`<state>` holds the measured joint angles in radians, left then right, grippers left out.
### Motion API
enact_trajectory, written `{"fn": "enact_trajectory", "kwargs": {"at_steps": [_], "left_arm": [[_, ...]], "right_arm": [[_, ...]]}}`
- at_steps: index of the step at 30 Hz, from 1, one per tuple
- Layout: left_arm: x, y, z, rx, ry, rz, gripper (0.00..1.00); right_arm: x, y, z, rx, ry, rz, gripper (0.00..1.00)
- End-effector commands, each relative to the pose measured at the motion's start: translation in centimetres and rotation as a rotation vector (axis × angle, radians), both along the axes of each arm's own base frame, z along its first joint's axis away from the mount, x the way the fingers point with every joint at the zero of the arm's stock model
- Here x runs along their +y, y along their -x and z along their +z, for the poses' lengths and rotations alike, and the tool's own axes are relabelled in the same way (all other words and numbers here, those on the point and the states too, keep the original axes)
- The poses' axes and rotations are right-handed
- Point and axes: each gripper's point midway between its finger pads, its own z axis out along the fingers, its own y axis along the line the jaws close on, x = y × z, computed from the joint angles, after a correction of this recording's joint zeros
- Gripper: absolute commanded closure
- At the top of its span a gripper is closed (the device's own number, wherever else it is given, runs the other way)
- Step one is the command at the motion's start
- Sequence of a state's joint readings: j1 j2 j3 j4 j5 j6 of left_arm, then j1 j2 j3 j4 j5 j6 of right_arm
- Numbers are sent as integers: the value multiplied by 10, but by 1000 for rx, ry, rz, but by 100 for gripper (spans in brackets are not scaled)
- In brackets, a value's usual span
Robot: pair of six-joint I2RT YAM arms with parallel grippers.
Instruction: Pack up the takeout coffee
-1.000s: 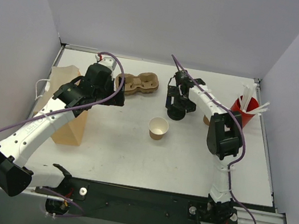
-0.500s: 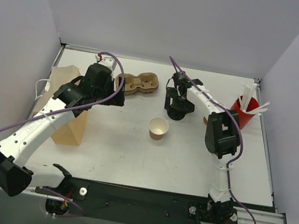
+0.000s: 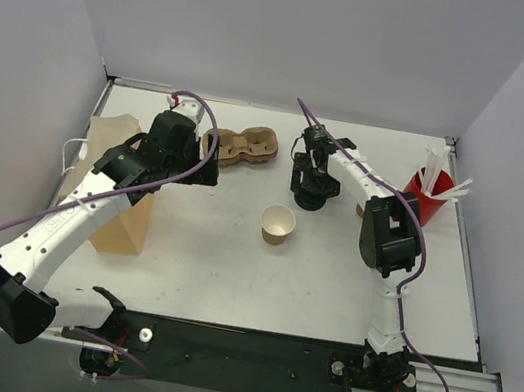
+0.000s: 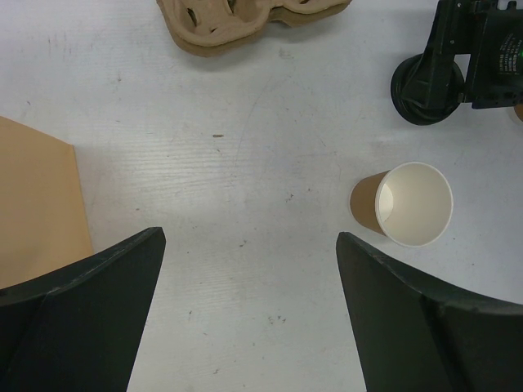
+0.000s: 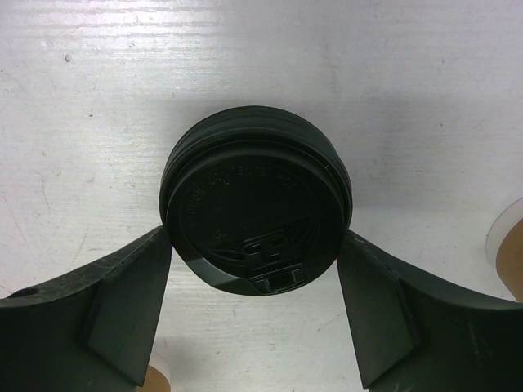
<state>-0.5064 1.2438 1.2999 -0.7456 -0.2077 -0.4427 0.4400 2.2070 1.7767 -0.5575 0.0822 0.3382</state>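
Observation:
The takeout coffee cup, brown kraft paper with a white inside, stands upright and open-topped mid-table, also seen in the left wrist view. A stack of black lids sits behind it. My right gripper is down over that stack. In the right wrist view both fingers touch opposite sides of the top black lid, which sits slightly askew on the stack, so the right gripper is shut on it. My left gripper hovers wide open over bare table, left of the cup, holding nothing.
A brown pulp cup carrier lies at the back centre. A kraft paper bag stands at the left under my left arm. A red cup with white straws is at the right edge. Another small brown cup sits beside the right arm.
My right gripper stayed over the lid stack and its fingers narrowed onto the top lid. The left arm and the cup have not moved.

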Motion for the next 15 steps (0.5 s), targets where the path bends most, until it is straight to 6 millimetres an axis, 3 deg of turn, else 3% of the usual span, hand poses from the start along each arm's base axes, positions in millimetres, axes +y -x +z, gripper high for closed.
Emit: {"fn": "enact_trajectory", "kwargs": {"at_steps": [1,15], "left_arm": [[0,-4,15,-52,30,2,3],[0,-4,18,-59,33,1,3]], "right_arm": [[-3,-3,23,-36,18,-5,35],[-3,-3,46,-72,-4,-5,36]]}}
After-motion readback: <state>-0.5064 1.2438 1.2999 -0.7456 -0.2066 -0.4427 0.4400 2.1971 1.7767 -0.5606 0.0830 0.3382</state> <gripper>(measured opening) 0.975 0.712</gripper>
